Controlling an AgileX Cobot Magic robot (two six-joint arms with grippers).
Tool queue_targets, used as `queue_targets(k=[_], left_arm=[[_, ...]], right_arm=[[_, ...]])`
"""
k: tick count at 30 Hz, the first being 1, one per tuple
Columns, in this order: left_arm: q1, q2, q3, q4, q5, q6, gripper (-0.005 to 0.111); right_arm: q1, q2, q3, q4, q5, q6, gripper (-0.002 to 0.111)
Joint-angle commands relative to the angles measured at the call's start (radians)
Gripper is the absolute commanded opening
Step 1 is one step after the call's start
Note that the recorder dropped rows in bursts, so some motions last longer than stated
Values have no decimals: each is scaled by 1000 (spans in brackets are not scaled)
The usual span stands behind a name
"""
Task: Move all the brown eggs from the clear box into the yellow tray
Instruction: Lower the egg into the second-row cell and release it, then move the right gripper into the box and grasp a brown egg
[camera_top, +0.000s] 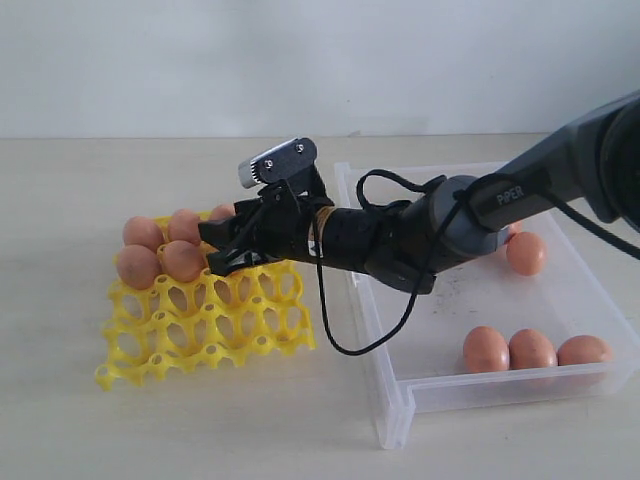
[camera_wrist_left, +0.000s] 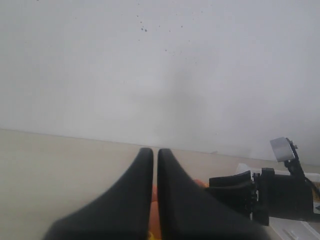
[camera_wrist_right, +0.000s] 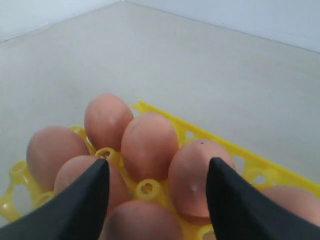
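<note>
The yellow tray (camera_top: 200, 330) lies on the left of the table, with several brown eggs (camera_top: 183, 260) in its far-left cups. My right gripper (camera_top: 220, 247) reaches across over those cups, open. In the right wrist view its fingers (camera_wrist_right: 80, 200) stand wide apart over the yellow tray (camera_wrist_right: 146, 188); one brown egg (camera_wrist_right: 142, 222) sits low between them, untouched. Several more eggs (camera_top: 486, 349) lie in the clear box (camera_top: 500, 385) on the right. My left gripper (camera_wrist_left: 155, 150) is shut and empty, raised beside the tray, and is out of the exterior view.
The right arm (camera_top: 470, 215) crosses the clear box's near-left wall, with a black cable (camera_top: 340, 340) looping down from it. The right gripper (camera_wrist_left: 235, 192) shows in the left wrist view. Bare table lies in front of and behind the tray.
</note>
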Motion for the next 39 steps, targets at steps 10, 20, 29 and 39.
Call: queue_targets(k=[10, 20, 29, 39], left_arm=[[-6, -3, -3, -9, -16, -7, 4], [-6, -3, -3, -9, -16, -7, 4], [-6, -3, -3, -9, -16, -7, 4], [-6, -3, -3, -9, -16, -7, 4]], right_arm=[[-8, -300, -5, -90, 501, -14, 0], [-38, -504, -5, -242, 1221, -69, 0], [-180, -518, -5, 140, 1566, -397, 0], [-279, -446, -5, 731, 1748, -723, 0]])
